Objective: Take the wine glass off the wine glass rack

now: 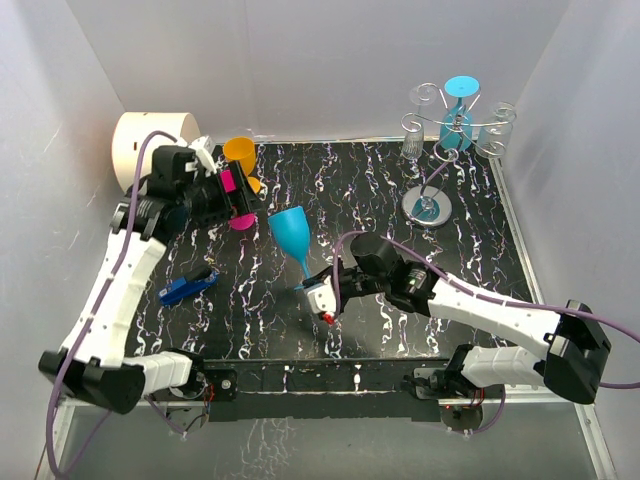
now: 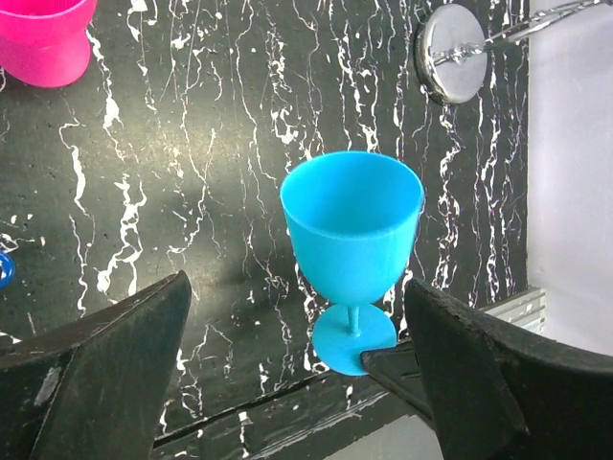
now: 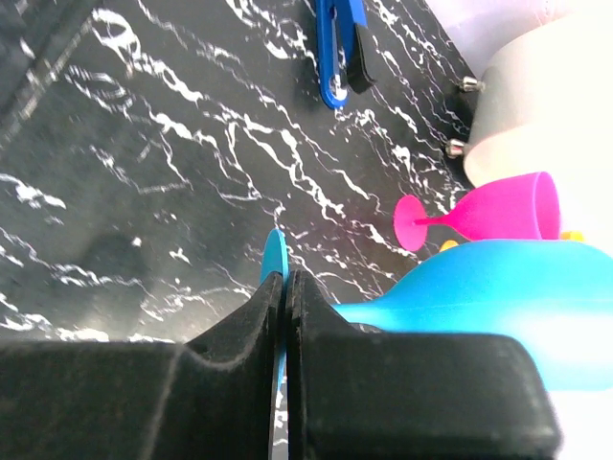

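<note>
Wine glass (image 1: 291, 231) off wine glass rack (image 1: 415, 207), foot clamped in right gripper (image 1: 320, 295); left gripper (image 1: 228, 200) gaping; likely handover to left gripper comes next.

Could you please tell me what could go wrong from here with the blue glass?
The right gripper pinches the blue wine glass only by the thin rim of its foot, so the bowl's weight could pivot it or pull it free. If it topples, it may hit the pink glass standing nearby, by the open left gripper.
</note>
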